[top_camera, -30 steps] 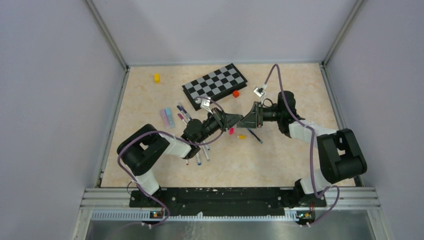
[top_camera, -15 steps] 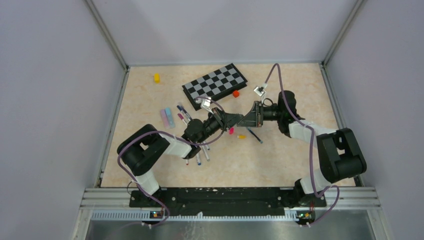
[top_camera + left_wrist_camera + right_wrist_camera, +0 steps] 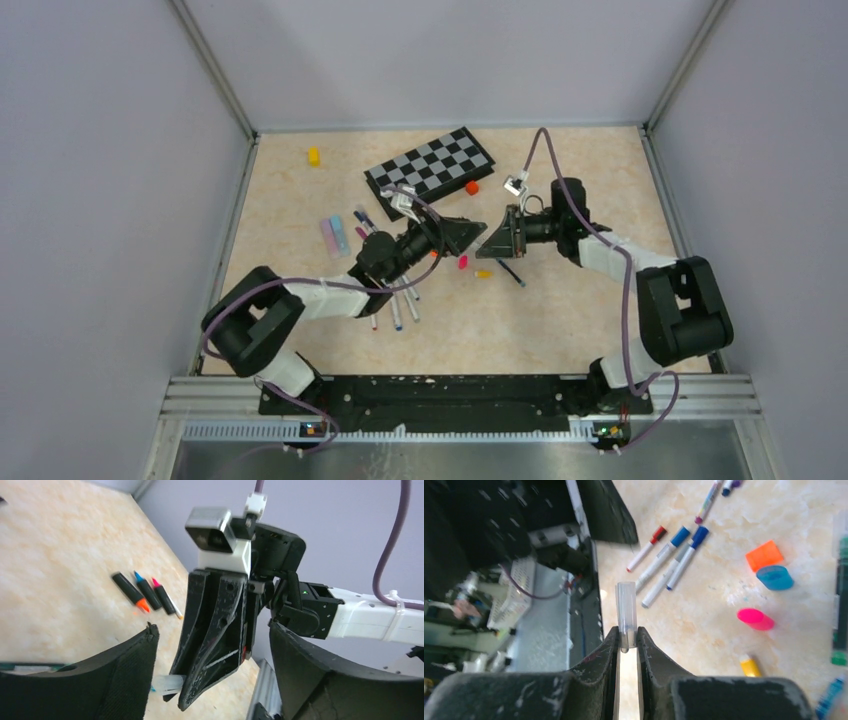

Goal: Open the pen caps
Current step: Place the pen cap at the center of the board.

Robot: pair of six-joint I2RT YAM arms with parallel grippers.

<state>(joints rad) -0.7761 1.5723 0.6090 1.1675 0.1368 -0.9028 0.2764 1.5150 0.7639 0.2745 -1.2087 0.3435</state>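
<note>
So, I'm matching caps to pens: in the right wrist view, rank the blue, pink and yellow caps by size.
1. Blue cap and pink cap: look alike, can't rank them.
2. Yellow cap: clearly the smallest.

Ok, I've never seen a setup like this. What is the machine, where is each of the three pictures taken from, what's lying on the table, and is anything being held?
These are two robot arms bolted at the table's near edge, each ending in a two-finger gripper. The wide picture comes from a fixed camera above and behind them. The other two come from a camera on each wrist, looking along that arm's own fingers.

On the table lie a chessboard, a yellow block, an orange block, white-barrelled pens, three black highlighters and loose caps, such as a pink cap.

The left gripper is open and holds nothing. It faces the right gripper, which is shut on a short clear tube. I cannot tell whether that is a cap or part of a pen.
</note>
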